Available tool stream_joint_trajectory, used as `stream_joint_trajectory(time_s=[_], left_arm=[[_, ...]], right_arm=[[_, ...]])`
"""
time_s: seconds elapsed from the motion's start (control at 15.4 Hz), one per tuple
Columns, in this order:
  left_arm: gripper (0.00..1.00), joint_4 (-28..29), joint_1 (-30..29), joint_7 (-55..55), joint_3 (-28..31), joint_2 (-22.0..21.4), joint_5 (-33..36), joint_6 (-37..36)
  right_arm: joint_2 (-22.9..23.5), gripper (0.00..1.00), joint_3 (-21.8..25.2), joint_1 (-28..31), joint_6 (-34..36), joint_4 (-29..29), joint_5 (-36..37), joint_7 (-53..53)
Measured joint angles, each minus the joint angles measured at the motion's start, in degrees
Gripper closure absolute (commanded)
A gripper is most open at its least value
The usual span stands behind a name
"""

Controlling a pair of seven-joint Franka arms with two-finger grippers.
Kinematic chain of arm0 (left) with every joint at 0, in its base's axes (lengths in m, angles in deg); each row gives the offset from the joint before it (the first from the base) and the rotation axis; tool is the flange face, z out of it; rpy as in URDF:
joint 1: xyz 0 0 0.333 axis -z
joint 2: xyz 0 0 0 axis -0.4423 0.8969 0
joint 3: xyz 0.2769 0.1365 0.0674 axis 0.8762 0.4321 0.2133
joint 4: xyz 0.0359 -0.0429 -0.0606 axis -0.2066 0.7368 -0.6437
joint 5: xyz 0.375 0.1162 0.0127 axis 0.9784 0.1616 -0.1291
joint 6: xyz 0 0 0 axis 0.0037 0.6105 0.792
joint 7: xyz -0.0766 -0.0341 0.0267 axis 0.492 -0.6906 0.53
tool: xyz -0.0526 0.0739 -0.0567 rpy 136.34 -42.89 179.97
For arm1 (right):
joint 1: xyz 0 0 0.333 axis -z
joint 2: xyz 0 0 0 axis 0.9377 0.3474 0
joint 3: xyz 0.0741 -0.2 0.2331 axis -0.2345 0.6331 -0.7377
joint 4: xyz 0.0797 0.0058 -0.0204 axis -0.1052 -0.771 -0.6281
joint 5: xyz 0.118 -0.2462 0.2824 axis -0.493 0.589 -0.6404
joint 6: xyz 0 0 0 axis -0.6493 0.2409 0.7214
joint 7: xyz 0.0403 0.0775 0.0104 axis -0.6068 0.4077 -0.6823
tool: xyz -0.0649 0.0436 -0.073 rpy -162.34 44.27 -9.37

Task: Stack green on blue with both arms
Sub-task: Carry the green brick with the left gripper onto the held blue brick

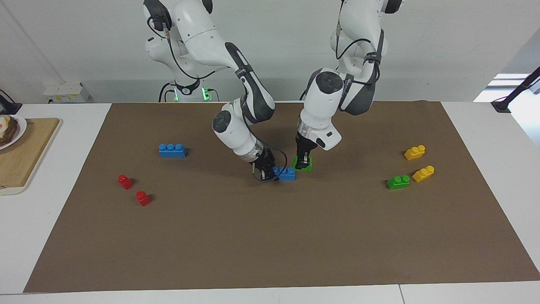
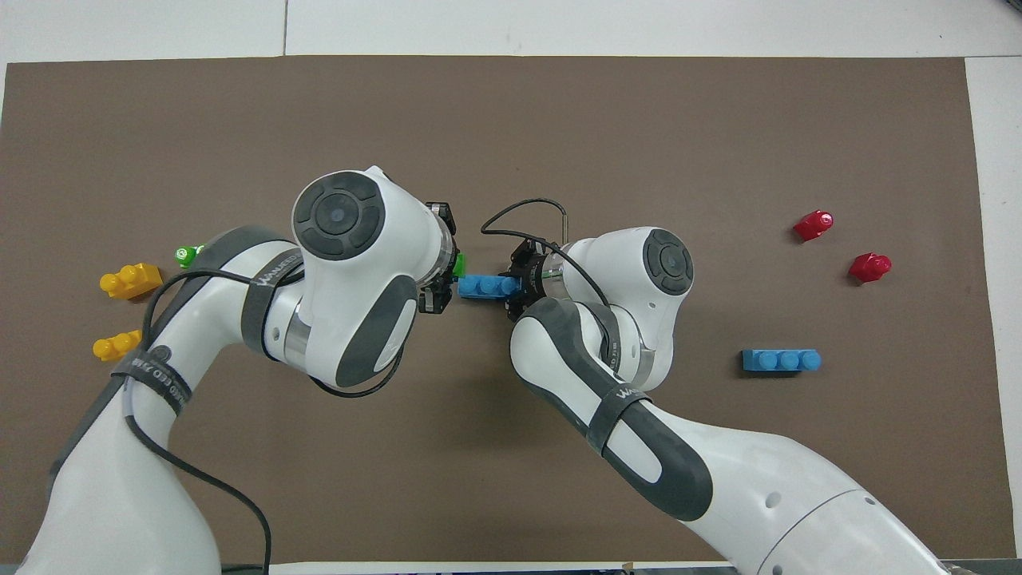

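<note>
Your left gripper point(image 1: 302, 164) clenched green brick point(image 1: 305, 164) just beside blue brick point(image 1: 287, 173); right gripper point(image 1: 267, 173) clenched blue brick's end.

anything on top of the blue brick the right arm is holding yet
No. The held blue brick shows bare studs. The left gripper holds the green brick beside its free end. The right gripper covers its other end.

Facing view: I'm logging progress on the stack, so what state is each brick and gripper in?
Left gripper: shut on green brick, beside the held blue.
Right gripper: shut on blue brick.
Second blue brick: loose on mat.
Second green brick: loose on mat.
</note>
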Motion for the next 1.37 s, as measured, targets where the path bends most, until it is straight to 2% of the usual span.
stream_joint_trajectory(time_s=[0.13,0.26,0.78,1.37], left_arm=[[1.0,-3.37,0.73,3.65,0.03,3.56,1.44,-0.2],[1.0,-4.76,0.81,4.99,0.15,5.04,1.49,-0.6],[1.0,-4.13,2.4,8.92,0.05,5.2,1.49,-1.88],[1.0,-2.01,3.18,6.12,0.01,4.39,1.54,-0.03]], right_arm=[[-0.01,1.0,-0.02,0.0,-0.07,-0.03,0.0,-0.08],[-0.01,1.0,-0.02,-0.01,-0.17,-0.05,-0.01,-0.35],[-0.01,1.0,-0.03,-0.01,-0.25,-0.13,-0.45,-0.49],[-0.02,1.0,-0.02,-0.01,-0.39,-0.27,-1.22,-0.78]])
